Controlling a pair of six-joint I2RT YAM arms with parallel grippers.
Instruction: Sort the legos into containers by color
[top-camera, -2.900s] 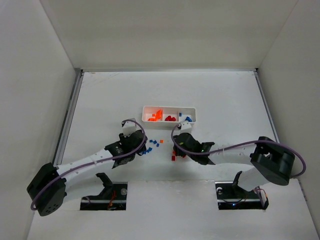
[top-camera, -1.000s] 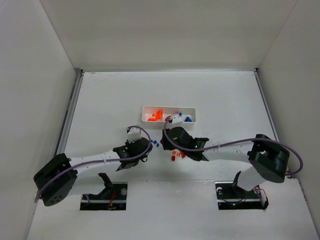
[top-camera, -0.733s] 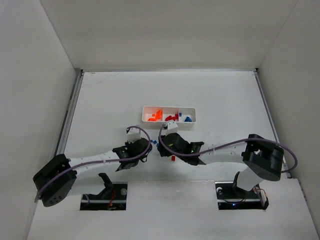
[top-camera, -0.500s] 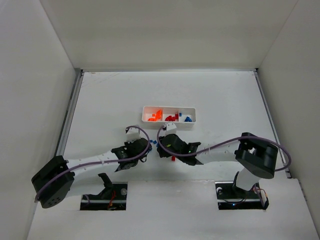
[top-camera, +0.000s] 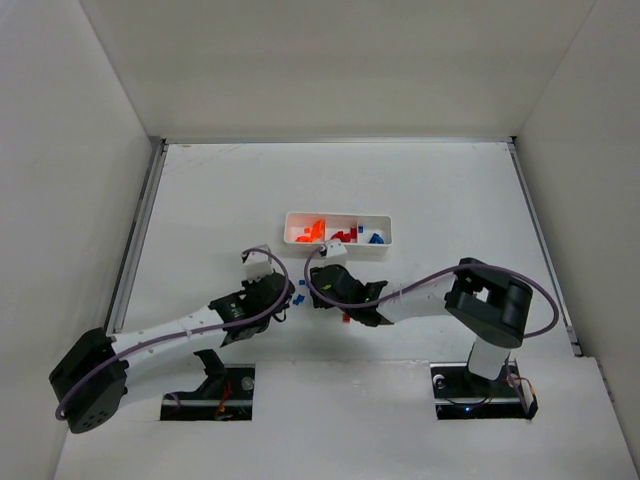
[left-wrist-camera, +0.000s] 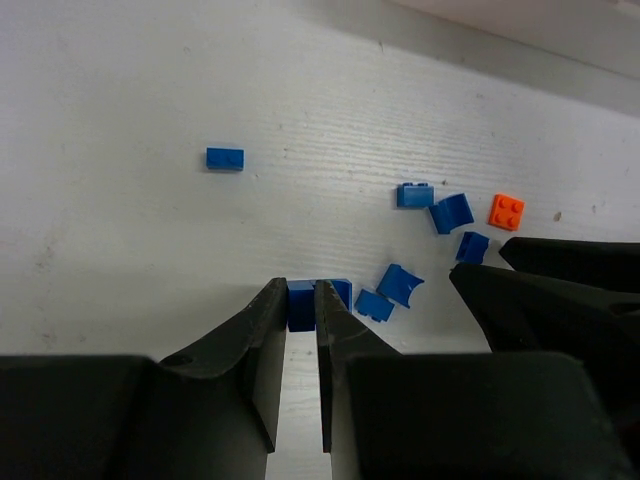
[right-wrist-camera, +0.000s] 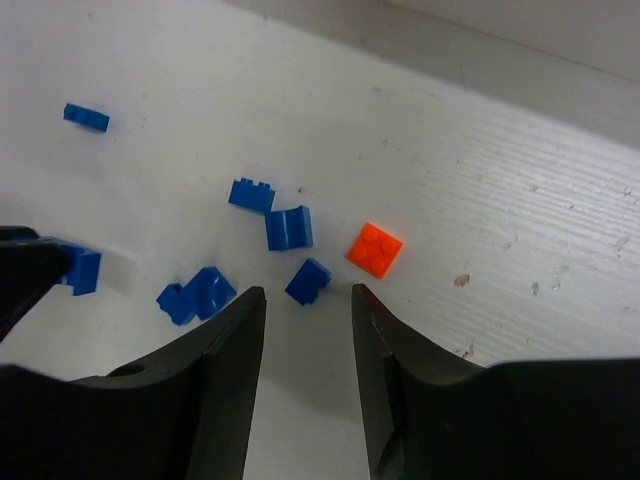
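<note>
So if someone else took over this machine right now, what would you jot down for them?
Left gripper: jaws closed on a blue brick, low at the table.
Right gripper: jaws open and empty, a second blue brick just ahead of the tips.
White tray: orange pieces in the left compartment, red pieces in the middle, blue pieces in the right.
Left to do: the loose blue pieces and one orange brick lie on the table between the arms. A red piece shows by the right arm.
</note>
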